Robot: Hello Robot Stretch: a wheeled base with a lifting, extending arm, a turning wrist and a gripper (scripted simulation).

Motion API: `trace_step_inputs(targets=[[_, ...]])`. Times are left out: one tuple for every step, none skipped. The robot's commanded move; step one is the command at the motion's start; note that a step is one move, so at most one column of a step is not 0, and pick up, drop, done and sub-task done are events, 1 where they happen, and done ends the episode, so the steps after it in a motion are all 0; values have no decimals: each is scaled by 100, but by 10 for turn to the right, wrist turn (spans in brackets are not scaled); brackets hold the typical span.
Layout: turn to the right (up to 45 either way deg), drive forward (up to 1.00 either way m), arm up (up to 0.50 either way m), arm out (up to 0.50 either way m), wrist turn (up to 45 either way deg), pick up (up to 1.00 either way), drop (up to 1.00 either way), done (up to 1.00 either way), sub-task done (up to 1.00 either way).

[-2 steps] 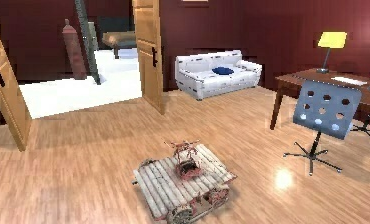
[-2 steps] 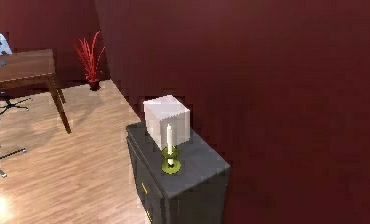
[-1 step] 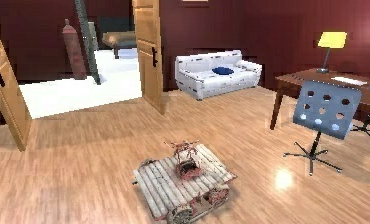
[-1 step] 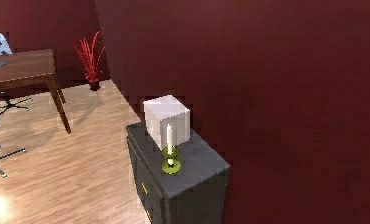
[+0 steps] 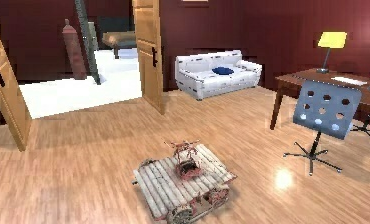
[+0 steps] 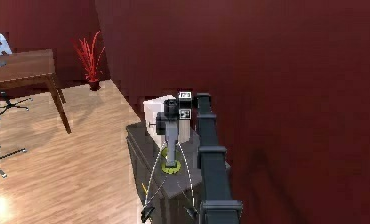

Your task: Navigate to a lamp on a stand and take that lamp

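Note:
A lamp [image 5: 332,44] with a yellow shade stands on a brown desk [image 5: 293,80] at the forward view's right. In the arm side view my arm's dark bar [image 6: 214,165] rises from the bottom edge, with two white marker squares [image 6: 189,97] at its far end. Left of them is the gripper [image 6: 172,135], over a dark low stand [image 6: 143,160] by the red wall. A grey upright piece on a yellow-green ring [image 6: 171,167] sits on that stand at the gripper, and a white box [image 6: 152,105] lies behind it. I cannot tell whether the gripper holds anything.
A blue-grey office chair [image 5: 324,108] stands before the desk. A white sofa [image 5: 217,72] lines the far wall, and a low wooden slatted cart [image 5: 184,181] sits on the floor ahead. Open doors [image 5: 148,45] lead to a white-floored room. A red plant [image 6: 90,60] and a desk [image 6: 31,70] are in the arm side view's left.

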Motion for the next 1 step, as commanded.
trace_step_inputs(targets=[[0, 0, 0, 0, 450, 0, 0, 0, 0]])
